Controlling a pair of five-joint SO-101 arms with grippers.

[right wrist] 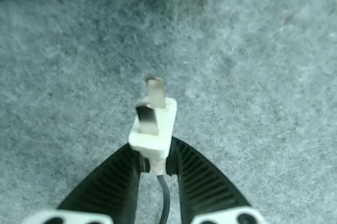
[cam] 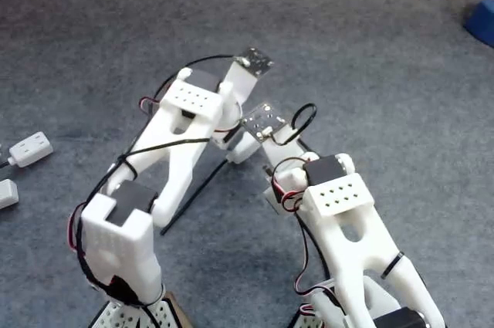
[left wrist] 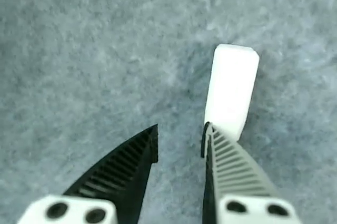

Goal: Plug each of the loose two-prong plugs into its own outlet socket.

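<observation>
Grey carpeted table, two arms over its middle.
Right end effector is clamped on a two-prong plug, prongs free and pointing forward. Left end effector is spread apart, holding nothing, a white block at one fingertip. An outlet socket lies well apart.

high view looks down from above and behind — wrist views hang close over the same carpet.
</observation>
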